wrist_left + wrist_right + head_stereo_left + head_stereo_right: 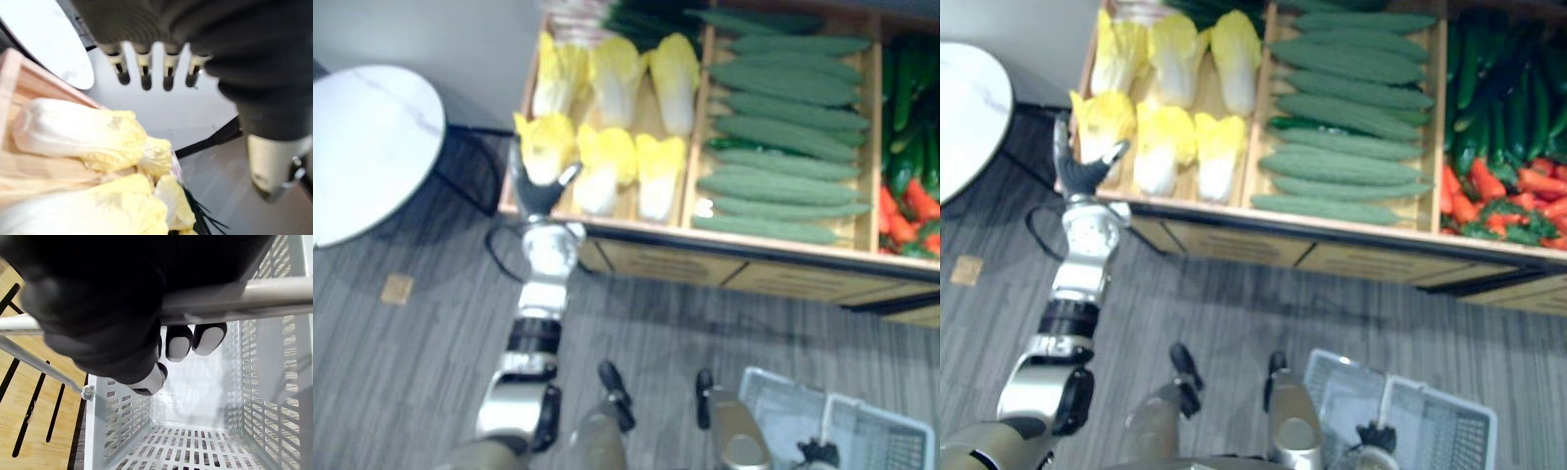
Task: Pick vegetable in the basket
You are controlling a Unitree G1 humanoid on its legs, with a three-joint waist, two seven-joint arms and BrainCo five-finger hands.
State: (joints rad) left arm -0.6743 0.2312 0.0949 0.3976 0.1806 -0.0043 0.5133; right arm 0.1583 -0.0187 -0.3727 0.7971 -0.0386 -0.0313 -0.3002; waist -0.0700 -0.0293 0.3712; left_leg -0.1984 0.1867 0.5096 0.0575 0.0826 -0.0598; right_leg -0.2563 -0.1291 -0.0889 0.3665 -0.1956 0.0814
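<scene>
Several yellow napa cabbages lie in the left compartment of a wooden display stand (754, 262). My left hand (540, 188) is open at the stand's front left corner, its fingers (145, 74) straight and raised just before the front-left cabbage (544, 147), not closed on it. Seen from the left wrist, that cabbage (78, 132) lies under the fingers. Low on the right, my right hand (1372, 437) is shut on the handle (274, 293) of a white plastic basket (1435, 421). The basket's perforated inside (195, 445) holds nothing.
Long green cucumbers (788, 147) fill the middle compartment. Dark green and red vegetables (911, 191) lie in the right one. A round white table (367, 147) stands left of the stand. A small tan square (397, 288) lies on the grey floor.
</scene>
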